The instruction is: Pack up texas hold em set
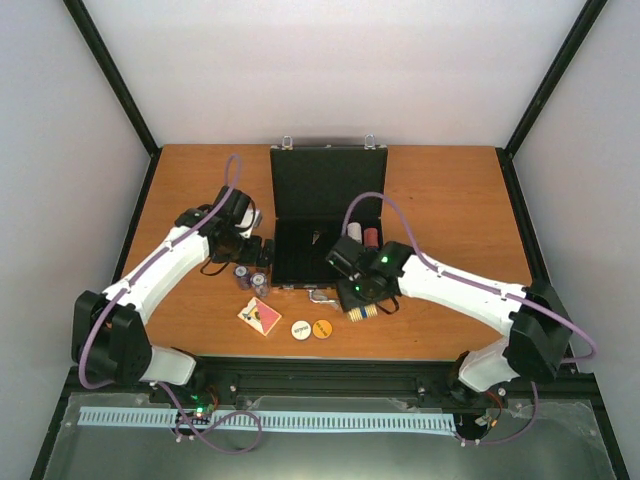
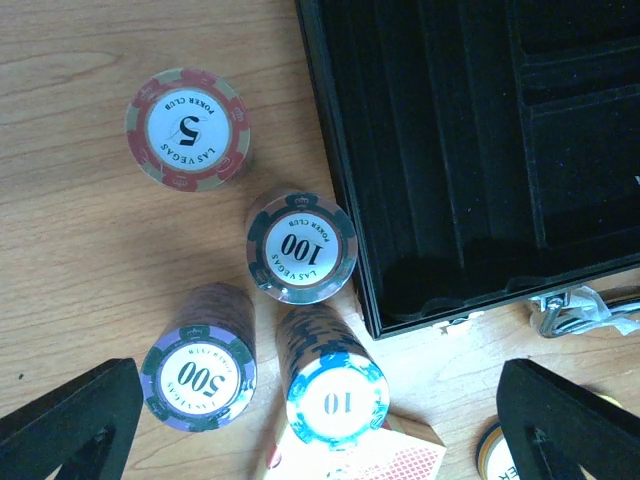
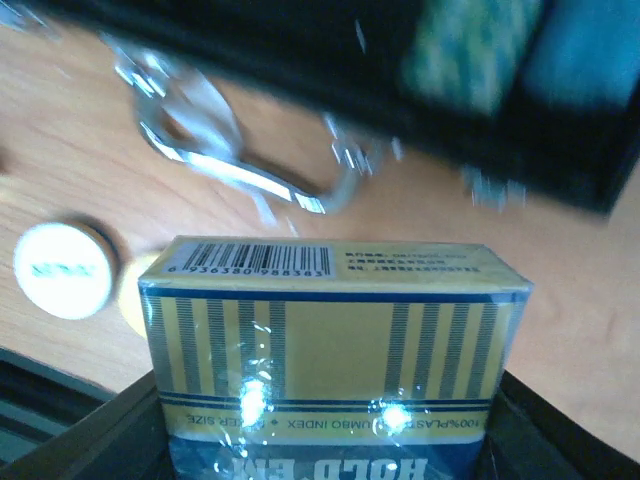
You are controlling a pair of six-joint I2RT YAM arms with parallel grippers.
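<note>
Open black case; yellow-striped card deck

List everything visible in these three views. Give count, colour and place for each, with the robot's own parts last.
case: one, black, open at table centre, lid upright
case handle: one, silver, on the case's near edge
loose chip stacks: four, red, black-and-white, purple and blue, on table left of case
packed chip stacks: four visible, pale, dark red, green and blue, right side of case tray
red card deck: one, on table, near-left of case
yellow-and-blue card deck: one, held just in front of case
white disc: one, on table in front of case
orange disc: one, right of white disc
table: one, brown wood
left end effector: black, open, above loose chip stacks
right end effector: black, gripping yellow-and-blue card deck
</note>
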